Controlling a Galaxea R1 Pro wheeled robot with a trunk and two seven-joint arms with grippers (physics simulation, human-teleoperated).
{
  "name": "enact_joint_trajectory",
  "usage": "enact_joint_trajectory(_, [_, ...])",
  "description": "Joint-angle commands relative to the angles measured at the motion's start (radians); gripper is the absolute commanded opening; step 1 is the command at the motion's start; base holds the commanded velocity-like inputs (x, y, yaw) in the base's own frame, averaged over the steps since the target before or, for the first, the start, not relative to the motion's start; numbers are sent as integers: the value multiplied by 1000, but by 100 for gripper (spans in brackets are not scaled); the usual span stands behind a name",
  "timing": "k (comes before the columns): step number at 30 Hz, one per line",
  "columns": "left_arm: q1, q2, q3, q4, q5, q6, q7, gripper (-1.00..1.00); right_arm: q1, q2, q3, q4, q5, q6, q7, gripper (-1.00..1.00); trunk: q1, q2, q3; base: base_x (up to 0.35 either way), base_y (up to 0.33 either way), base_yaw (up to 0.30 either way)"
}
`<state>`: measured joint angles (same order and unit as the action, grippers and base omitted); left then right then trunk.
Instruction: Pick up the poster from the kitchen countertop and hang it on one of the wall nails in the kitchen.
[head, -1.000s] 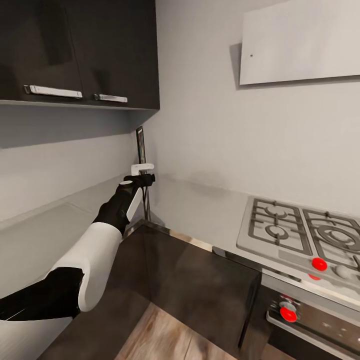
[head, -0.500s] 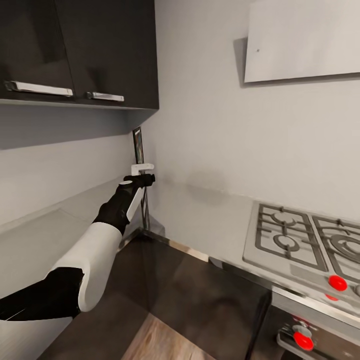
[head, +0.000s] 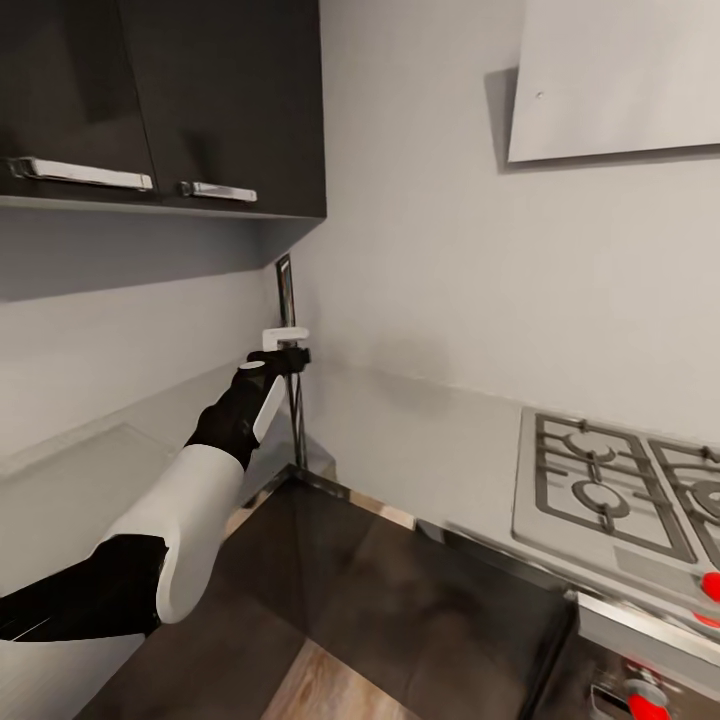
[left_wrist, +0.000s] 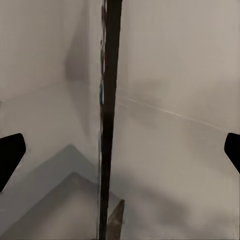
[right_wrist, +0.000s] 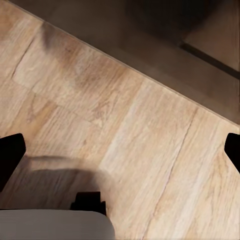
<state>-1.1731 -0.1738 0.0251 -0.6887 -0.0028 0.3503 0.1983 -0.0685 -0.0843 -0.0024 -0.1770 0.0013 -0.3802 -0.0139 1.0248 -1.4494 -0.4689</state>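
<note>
The desk (head: 430, 440) looks like smooth grey metal with a dull sheen. Wall cabinets (head: 180, 100) are glossy dark with brushed silver handles (head: 85, 173). The floor (right_wrist: 125, 130) is pale matt wood planking, and the hob grates (head: 590, 480) grey metal.

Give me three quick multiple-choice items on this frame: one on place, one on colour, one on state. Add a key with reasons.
1. Where does the poster stand?
A. In the countertop corner, where the two walls meet
B. On the gas hob
C. On the floor

2. What colour are the hob knobs?
A. Blue
B. Red
C. Green

3. How is the poster oriented to the head camera?
A. Lying flat
B. Face-on, picture fully readable
C. Upright, seen edge-on

Key:
1. A: it rises from the kitchen countertop at the wall corner, by the left gripper.
2. B: the knobs at the hob's front edge are red.
3. C: it shows as a thin dark vertical strip.
</note>
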Motion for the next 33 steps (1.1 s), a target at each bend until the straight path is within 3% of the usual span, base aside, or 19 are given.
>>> enact_joint_trajectory(1, [0,-1,2,-2,0,5,1,100,-1,0,0,1,0,-3,-1,100,0,-1,-1,134,202,0])
enact_joint_trajectory(33, [0,-1,2,-1,0,4,1,100,-1,0,0,1,0,-3,-1,100,0,-1,-1,90,20,0])
